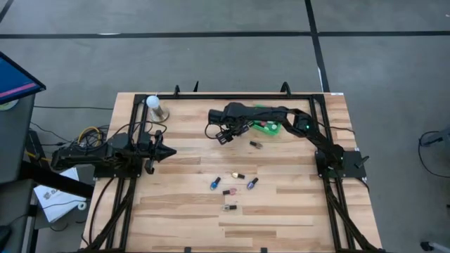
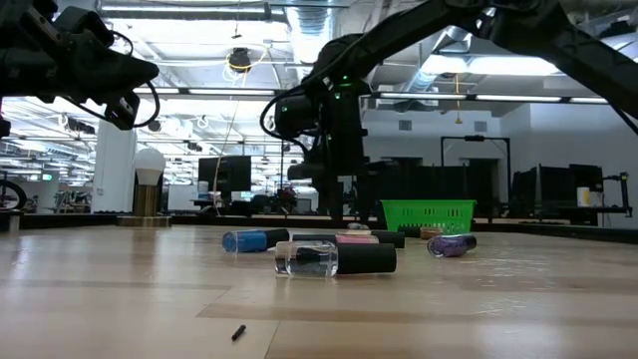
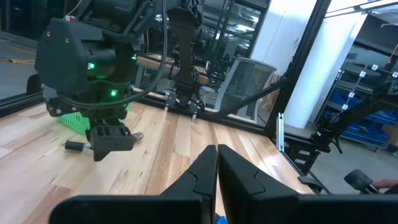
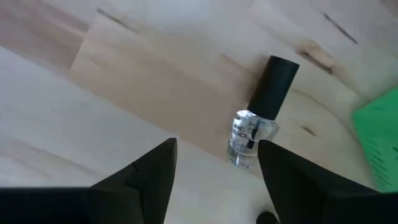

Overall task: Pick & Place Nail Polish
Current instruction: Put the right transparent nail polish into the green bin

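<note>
Reaching across the far part of the table [image 1: 281, 211], the right gripper [image 1: 226, 135] hangs just above the wood with its fingers [image 4: 149, 171] spread wide and nothing between them. In the right wrist view a clear bottle [image 4: 258, 118] with a black cap lies on its side on the boards just ahead of the fingers, touching neither, and the corner of a green basket [image 4: 379, 134] shows just beyond it. From above, the green basket [image 1: 268, 127] sits beside the right arm near the table's far edge, with one small bottle [image 1: 256, 145] lying on the wood close by it. More nail polish lies scattered nearer the middle and front: a blue bottle [image 1: 214, 183], a pink one [image 1: 237, 175], a purple one [image 1: 252, 183] and two dark-capped ones [image 1: 229, 191] [image 1: 228, 208], all on their sides. The left gripper [image 1: 166, 151] waits at the table's left side, its fingers [image 3: 205, 168] pressed together and empty. A white ball-topped stand [image 1: 155, 105] stands at the far left corner.
</note>
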